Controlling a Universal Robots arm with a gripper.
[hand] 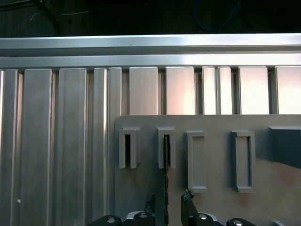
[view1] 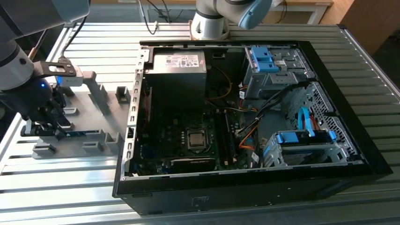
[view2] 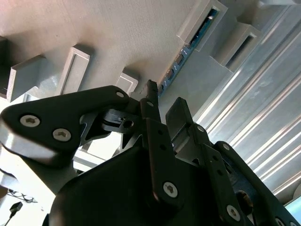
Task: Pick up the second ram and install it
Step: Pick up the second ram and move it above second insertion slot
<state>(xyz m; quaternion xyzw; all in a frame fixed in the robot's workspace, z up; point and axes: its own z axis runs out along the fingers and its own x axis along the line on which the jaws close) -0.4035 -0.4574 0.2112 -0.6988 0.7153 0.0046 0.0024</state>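
Jaws of the gripper [hand: 168, 197] stand slightly open astride the ram [hand: 165, 160]. Thin and blue-green, it sits edge-up at the computer's [view1: 250, 187] nine o'clock.

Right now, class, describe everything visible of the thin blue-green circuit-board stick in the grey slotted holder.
The long, flat blue-green circuit-board stick stands on its long edge in slots of the grey plastic holder block, small dark chips along its face. The black claw straddles it, open, one finger each side, gaps showing between.

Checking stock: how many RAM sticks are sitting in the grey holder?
1: the second ram stands on edge in the grey holder, under the gripper. The arm may hide others.
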